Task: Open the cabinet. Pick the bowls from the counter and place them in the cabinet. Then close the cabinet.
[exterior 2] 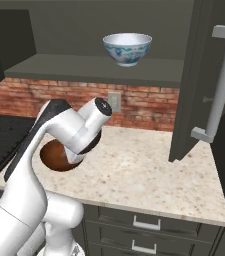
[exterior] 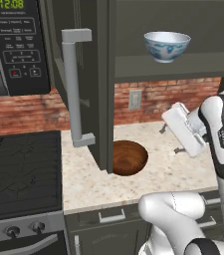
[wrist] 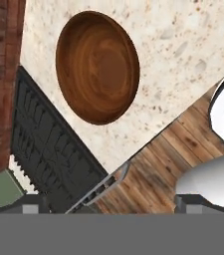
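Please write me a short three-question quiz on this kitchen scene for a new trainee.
1. True or false: the white patterned bowl already stands on the cabinet shelf.
2. Where is the brown wooden bowl? A) in the cabinet B) on the counter beside the stovetop C) in the gripper
3. Fill in: both cabinet doors stand ____.

Key
1. True: it sits upright on the shelf.
2. B: it rests on the beige counter near the stovetop, under the edge of the left door, and the open gripper holds nothing.
3. Open.
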You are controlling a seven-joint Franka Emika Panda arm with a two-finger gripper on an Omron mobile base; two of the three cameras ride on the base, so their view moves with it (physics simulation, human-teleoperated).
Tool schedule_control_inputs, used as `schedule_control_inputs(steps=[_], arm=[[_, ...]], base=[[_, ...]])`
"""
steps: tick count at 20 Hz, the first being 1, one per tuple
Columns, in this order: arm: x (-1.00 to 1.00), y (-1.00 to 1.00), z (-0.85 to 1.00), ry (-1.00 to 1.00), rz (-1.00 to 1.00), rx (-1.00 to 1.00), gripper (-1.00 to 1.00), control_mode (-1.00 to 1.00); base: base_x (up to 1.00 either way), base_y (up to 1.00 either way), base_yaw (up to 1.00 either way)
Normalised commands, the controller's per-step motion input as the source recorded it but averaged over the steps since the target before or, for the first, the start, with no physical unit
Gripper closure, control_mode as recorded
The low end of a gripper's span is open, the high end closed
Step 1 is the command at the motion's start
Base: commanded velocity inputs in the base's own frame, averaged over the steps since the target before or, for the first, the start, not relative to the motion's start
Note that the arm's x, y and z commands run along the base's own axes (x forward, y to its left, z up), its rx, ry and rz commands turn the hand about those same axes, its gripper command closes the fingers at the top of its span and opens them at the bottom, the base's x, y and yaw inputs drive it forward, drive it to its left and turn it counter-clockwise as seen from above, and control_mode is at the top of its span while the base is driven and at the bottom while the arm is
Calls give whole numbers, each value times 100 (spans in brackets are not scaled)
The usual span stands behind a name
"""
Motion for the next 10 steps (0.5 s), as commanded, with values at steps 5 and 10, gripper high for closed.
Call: schedule_control_inputs(steps=[5, 10], arm=[[0, 26, -77, 0, 7, -28, -100, -100], [0, 16, -48, 0, 7, -19, -100, -100]], base=[[0, 0, 0], [0, 0, 0]])
